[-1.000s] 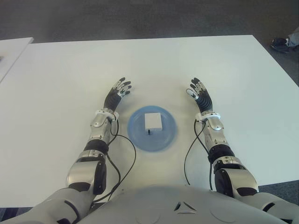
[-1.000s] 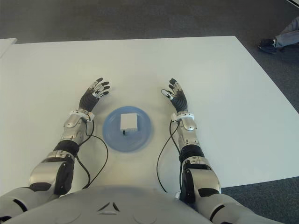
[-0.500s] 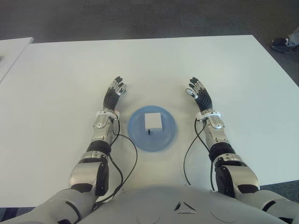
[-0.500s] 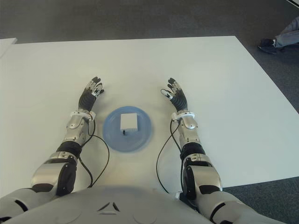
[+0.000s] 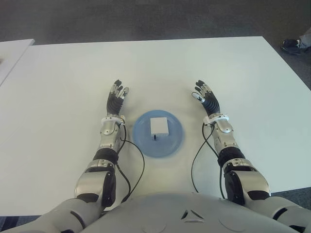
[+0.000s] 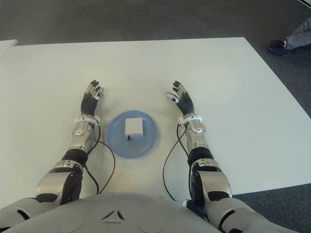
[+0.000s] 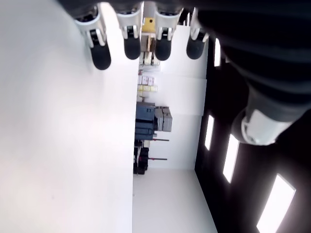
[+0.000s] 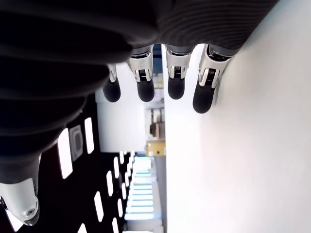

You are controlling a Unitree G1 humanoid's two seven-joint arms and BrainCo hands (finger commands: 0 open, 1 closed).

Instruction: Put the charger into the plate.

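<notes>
Lying flat near the middle of the round, pale blue plate (image 5: 159, 134) is the small white, square-bodied charger (image 5: 159, 126), a short dark tip showing at its near edge. The placement is judged already made, so what is left is to keep both hands clear: any withdrawal is best made away from the plate's rim, so that neither the plate nor the charger is nudged.

The left hand (image 5: 116, 95) is seen beside the plate on its left, and the right hand (image 5: 206, 94) beside it on the right. In both wrist views the fingers are extended and apart, and nothing is held in either hand. Whether the hands touch the surface cannot be told.

The plate is carried by a broad, plain white worktop (image 5: 160, 68) with much bare surface around it. A dark grey carpeted floor (image 5: 146, 19) is shown beyond the far edge. At the far right, a person's shoe (image 5: 291, 45) is visible on the floor.
</notes>
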